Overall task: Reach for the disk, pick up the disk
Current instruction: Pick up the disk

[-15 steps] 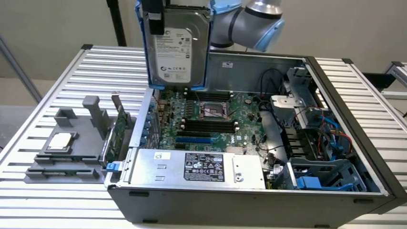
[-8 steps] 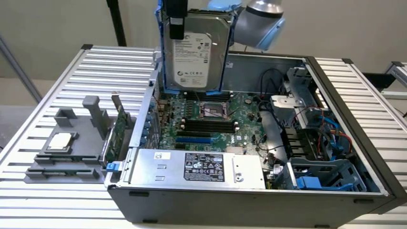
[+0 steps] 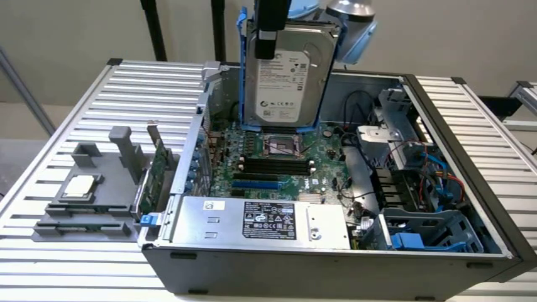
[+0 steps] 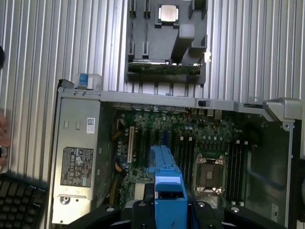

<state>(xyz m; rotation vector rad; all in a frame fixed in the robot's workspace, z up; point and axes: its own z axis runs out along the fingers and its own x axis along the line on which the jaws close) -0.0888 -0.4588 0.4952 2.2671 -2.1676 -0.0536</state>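
The gripper [image 3: 268, 31] is clamped part-closed on the top edge of the disk [image 3: 281, 78], which hangs upright in its blue carrier, lifted clear above the open case [image 3: 336, 264] and its motherboard [image 3: 277, 160].

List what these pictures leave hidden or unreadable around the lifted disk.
- Pincer: exterior view, top edge cuts it off above the disk.
- Disk's label text: exterior view, too small to read.
- Disk's face: wrist view, seen edge-on, blue carrier covers it.
- Motherboard behind disk: exterior view, hidden.
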